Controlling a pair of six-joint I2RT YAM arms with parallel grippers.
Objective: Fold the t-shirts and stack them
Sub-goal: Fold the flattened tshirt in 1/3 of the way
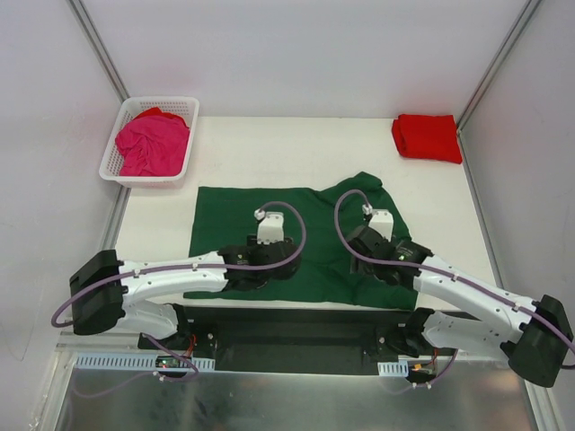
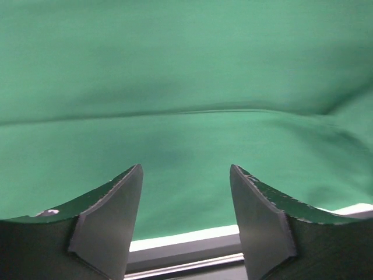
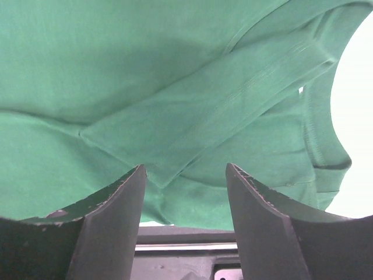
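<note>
The dark green t-shirt (image 1: 225, 215) lies spread flat on the white table, with its right part bunched and folded over. My left gripper (image 1: 256, 272) hovers open over its near edge, and the left wrist view shows smooth green cloth (image 2: 186, 87) beyond the gripper (image 2: 185, 169). My right gripper (image 1: 395, 269) is open over the shirt's near right part, and the right wrist view shows a folded flap with a hem (image 3: 192, 116) just beyond the gripper (image 3: 185, 168). The red t-shirt (image 1: 428, 136) lies folded at the back right. The magenta pink t-shirt (image 1: 154, 144) lies crumpled in the basket.
The white lattice basket (image 1: 168, 101) stands at the back left corner. Bare table (image 1: 296, 153) lies behind the green shirt. The table's near edge (image 2: 186, 238) and a black rail run just below both grippers. Walls close in on both sides.
</note>
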